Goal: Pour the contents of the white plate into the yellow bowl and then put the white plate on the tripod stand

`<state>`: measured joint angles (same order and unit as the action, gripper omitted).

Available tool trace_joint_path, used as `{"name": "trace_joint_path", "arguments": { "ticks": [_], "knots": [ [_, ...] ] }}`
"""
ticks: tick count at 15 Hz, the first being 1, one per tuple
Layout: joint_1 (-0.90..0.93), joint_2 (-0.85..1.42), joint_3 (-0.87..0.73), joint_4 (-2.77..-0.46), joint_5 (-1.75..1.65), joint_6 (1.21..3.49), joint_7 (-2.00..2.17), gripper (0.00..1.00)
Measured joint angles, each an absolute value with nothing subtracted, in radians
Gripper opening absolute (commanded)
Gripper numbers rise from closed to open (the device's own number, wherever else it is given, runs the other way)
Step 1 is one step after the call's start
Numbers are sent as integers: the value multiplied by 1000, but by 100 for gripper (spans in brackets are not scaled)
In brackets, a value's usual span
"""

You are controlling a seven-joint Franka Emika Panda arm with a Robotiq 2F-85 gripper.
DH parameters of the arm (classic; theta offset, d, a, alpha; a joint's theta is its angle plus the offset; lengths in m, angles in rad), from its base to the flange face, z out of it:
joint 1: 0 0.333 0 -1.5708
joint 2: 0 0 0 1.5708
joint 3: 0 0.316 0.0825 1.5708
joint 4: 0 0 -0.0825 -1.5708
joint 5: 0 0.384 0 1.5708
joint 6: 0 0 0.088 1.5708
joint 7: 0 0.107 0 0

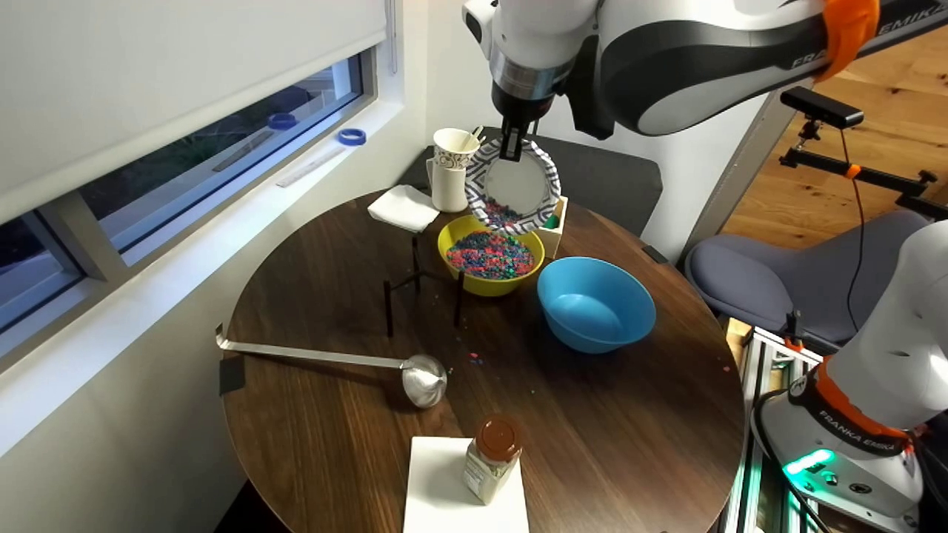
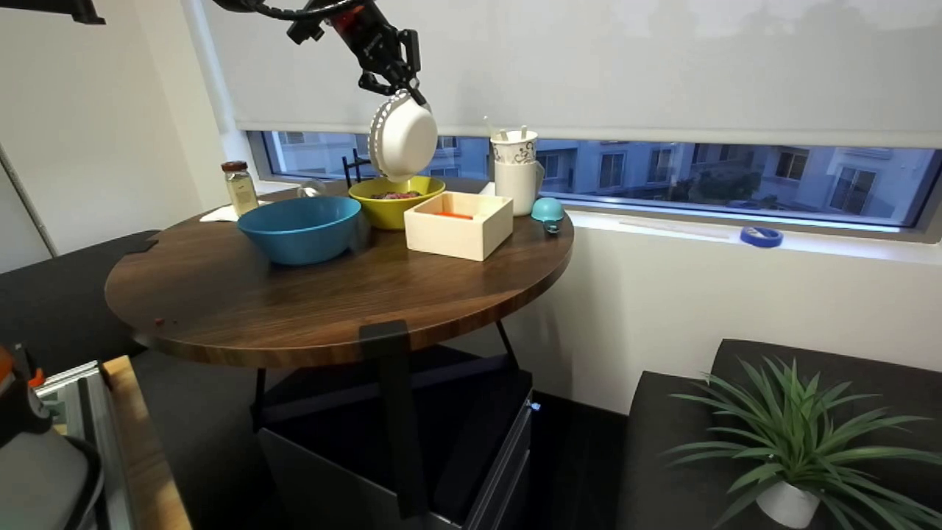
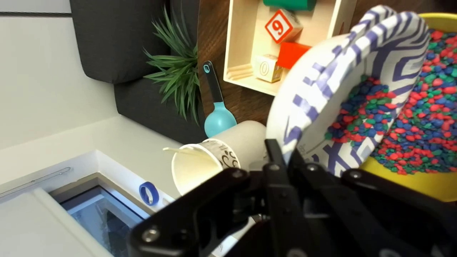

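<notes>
My gripper (image 1: 511,150) is shut on the rim of the white plate (image 1: 518,185), which has a dark patterned rim. In the wrist view the fingertips (image 3: 282,153) pinch the plate's rim (image 3: 323,85). The plate is tilted steeply over the yellow bowl (image 1: 492,288), with some red, blue and green pieces against its lower rim. The bowl holds many of the same pieces; its wall also shows in the wrist view (image 3: 403,182). The black wire tripod stand (image 1: 416,277) stands on the table beside the bowl. It is partly hidden behind the plate and bowl in an exterior view (image 2: 356,165).
A blue bowl (image 1: 592,329) stands beside the yellow bowl. A wooden box (image 2: 449,235) with blocks and a white pitcher (image 1: 448,189) holding a paper cup are close behind. A metal ladle (image 1: 318,357), a brown-lidded jar (image 1: 489,463) and a folded napkin (image 1: 404,207) are on the table.
</notes>
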<state>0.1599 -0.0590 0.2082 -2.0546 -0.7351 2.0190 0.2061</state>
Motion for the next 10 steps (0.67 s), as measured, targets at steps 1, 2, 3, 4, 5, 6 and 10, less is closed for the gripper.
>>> {"name": "trace_joint_path", "arguments": {
  "ticks": [1, 2, 3, 4, 5, 6, 10],
  "knots": [
    [166, -59, 213, -2047, -746, 1989, 208, 1],
    [172, -58, 219, -2040, -762, 1957, 213, 1],
    [177, -57, 225, -2033, -776, 1925, 216, 1],
    [182, -54, 231, -2024, -793, 1896, 219, 1],
    [188, -50, 237, -2014, -811, 1872, 224, 1],
    [194, -45, 242, -2005, -828, 1851, 230, 1],
    [220, -3, 259, -1963, -887, 1802, 244, 1]
  ]
}}
